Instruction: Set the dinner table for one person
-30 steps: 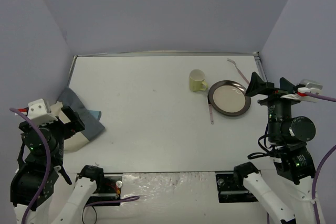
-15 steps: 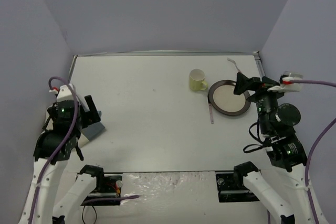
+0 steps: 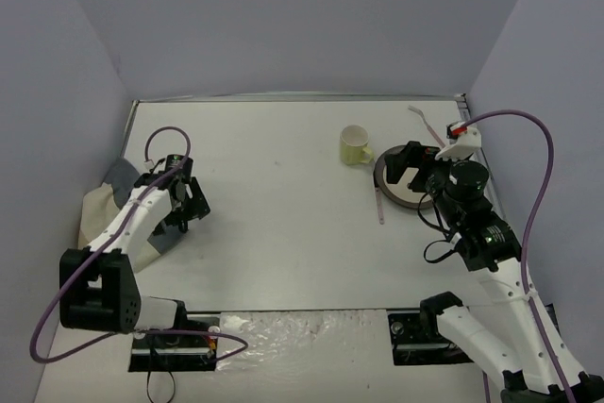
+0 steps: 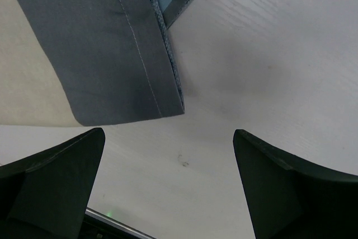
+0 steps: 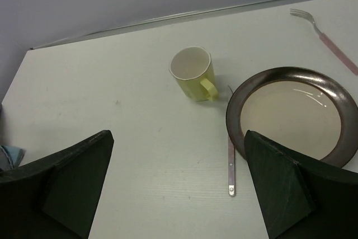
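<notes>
While the left gripper (image 4: 169, 132) hung wide open at the placemat (image 4: 112, 43) corner, it held nothing. Right gripper (image 5: 179, 135) — equally wide, empty — faced mug (image 5: 193, 74) and plate (image 5: 335, 90).

The dinner table (image 3: 283, 205) is a large, flat, white rectangular top with a faint wood grain, lying level, thin metal rails running along its far edge.

There is one white table (image 3: 274, 186). On it lie one yellow mug (image 5: 193, 74), one dark-rimmed plate (image 5: 291, 117), one pink-handled fork (image 5: 328, 41), one slim metal utensil (image 5: 230, 166) of a kind too small to tell, and one folded blue-grey and beige cloth placemat (image 4: 100, 43).
</notes>
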Available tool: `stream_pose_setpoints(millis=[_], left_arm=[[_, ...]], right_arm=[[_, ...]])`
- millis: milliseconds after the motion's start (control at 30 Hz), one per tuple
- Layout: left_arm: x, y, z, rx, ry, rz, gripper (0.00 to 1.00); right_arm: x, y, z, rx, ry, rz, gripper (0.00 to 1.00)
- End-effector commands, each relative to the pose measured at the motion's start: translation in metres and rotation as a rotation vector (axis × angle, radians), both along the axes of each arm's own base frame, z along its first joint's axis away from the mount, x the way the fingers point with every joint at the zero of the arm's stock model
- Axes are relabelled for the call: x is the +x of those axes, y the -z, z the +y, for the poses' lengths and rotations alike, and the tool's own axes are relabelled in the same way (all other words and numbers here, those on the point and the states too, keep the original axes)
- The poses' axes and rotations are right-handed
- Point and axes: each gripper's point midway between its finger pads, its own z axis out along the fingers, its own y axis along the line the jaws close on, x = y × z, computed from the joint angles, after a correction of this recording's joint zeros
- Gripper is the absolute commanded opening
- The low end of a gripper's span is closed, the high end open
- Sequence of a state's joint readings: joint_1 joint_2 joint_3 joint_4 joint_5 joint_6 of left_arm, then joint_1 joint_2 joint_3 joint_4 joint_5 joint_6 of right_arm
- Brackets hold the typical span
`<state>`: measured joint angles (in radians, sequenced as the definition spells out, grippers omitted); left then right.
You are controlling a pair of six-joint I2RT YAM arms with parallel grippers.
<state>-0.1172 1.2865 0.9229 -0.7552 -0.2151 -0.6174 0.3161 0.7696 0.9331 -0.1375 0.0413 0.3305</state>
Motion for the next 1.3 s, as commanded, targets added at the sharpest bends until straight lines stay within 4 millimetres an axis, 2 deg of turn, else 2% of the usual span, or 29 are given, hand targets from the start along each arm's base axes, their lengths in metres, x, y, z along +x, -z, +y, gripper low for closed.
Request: stream_pose_setpoints(millis=[0,100,300,500,733,967,1100,1167,1233,1267], left_arm=[[0.029,0.005,0.001,-0.032,-0.090,-0.033,0.97],[0.035,0.023,0.006,-0.013,-0.140,0.004,0.97],[0.037,0.041,0.019,0.060,-0.202,0.052,0.95],[0.027,0.050,0.030,0.126,-0.239,0.098,0.87],[0.015,0.050,0.039,0.183,-0.265,0.133,0.75],[0.008,0.059,0.037,0.175,-0.260,0.175,0.52],[0.007,0.064,0.033,0.159,-0.252,0.186,0.24],[0.009,0.065,0.030,0.146,-0.246,0.183,0.03],[0.016,0.058,0.022,0.137,-0.204,0.159,0.00],[0.024,0.050,0.010,0.134,-0.157,0.134,0.00]], right_arm=[[-0.003,-0.008,0.013,0.046,-0.060,-0.045,1.00],[-0.007,-0.007,0.014,0.041,-0.075,-0.053,1.00],[-0.012,-0.001,0.015,0.040,-0.090,-0.052,1.00],[-0.015,-0.002,0.012,0.037,-0.084,-0.064,1.00],[-0.016,0.003,0.013,0.035,-0.081,-0.063,1.00],[-0.018,0.001,0.011,0.037,-0.075,-0.076,1.00],[-0.019,0.000,0.012,0.039,-0.079,-0.079,1.00],[-0.019,0.000,0.012,0.038,-0.084,-0.080,1.00],[-0.019,0.000,0.014,0.038,-0.095,-0.078,1.00],[-0.019,-0.001,0.015,0.038,-0.098,-0.079,1.00]])
